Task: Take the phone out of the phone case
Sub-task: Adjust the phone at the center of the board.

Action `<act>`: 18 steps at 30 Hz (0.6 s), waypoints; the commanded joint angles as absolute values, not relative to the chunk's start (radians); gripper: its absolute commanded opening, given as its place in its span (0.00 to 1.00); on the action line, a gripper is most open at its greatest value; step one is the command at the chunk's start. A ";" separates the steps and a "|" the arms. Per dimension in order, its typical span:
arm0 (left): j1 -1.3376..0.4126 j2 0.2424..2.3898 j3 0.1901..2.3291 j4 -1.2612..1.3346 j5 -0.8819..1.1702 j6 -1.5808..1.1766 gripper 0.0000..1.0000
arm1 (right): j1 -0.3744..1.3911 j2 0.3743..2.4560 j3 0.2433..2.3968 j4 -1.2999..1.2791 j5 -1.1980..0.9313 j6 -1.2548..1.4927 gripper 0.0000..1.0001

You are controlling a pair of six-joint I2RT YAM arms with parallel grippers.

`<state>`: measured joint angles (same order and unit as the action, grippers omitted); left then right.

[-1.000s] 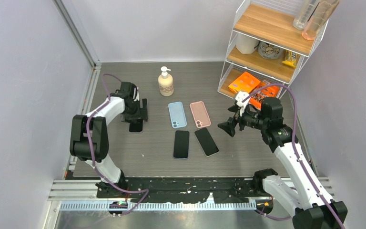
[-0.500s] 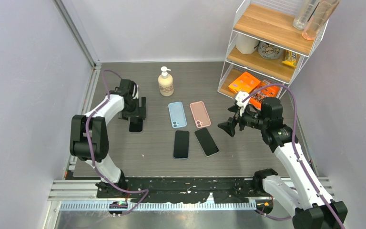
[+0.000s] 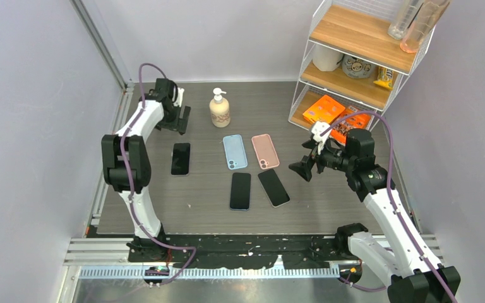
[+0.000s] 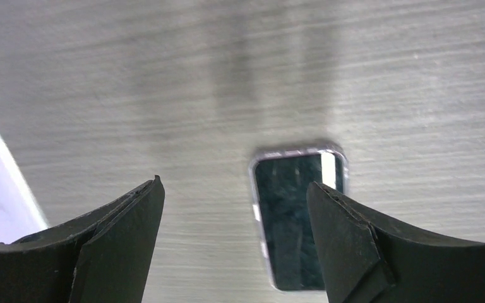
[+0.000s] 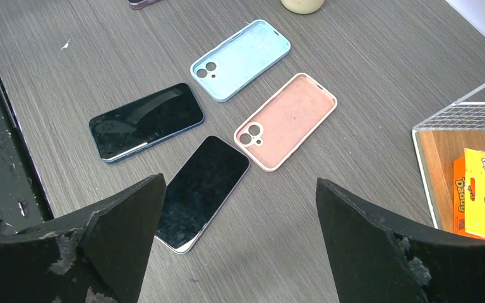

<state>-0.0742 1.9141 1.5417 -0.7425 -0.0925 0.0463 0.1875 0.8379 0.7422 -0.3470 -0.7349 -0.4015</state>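
Tabletop (image 3: 196, 214) of dark wood grain, seen from above, fills an enclosure with pale walls. A white wire shelf (image 3: 347, 31) with wooden boards stands at the far right corner, holding snacks and bottles.

Two white robot arms rise from the near edge. The left arm (image 3: 140, 123) reaches to the far left of the table, and the right arm (image 3: 385, 208) bends in from the right. The left gripper (image 4: 233, 184) hangs above the surface with its jaws spread wide and nothing between them. Its wrist camera looks down on a phone lying flat below. The right gripper (image 5: 240, 180) hovers over the right side of the table, jaws equally wide apart and empty.

A cream soap bottle (image 3: 220, 110) stands upright at the rear. In the middle a blue case (image 3: 234, 151) and a pink case (image 3: 265, 151) lie side by side, hollow side up, both empty. Just nearer the arms lie a blue-rimmed phone (image 3: 240, 190) and a pale-rimmed phone (image 3: 273, 187), screens up and bare. A third phone (image 3: 180, 158) lies alone on the left, well apart from the others, screen up. Whether it wears a case cannot be told.

Two phones look already freed, so the step in hand probably concerns the third phone. If it is cased, the next move calls for lowering the left gripper squarely over it to take its long edges. The right arm would then cross over to peel a corner of the case. Lying flat, the phone offers little edge to catch.
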 commanded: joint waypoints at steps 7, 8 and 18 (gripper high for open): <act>-0.055 2.111 1.780 -0.844 -0.255 0.400 0.91 | 0.184 0.837 0.746 -0.344 -0.745 -0.425 0.95; -0.054 2.123 1.785 -0.843 -0.264 0.426 0.91 | 0.184 0.836 0.746 -0.344 -0.745 -0.426 0.95; -0.059 2.116 1.679 -0.820 -0.298 0.547 0.91 | 0.184 0.831 0.745 -0.344 -0.742 -0.429 0.95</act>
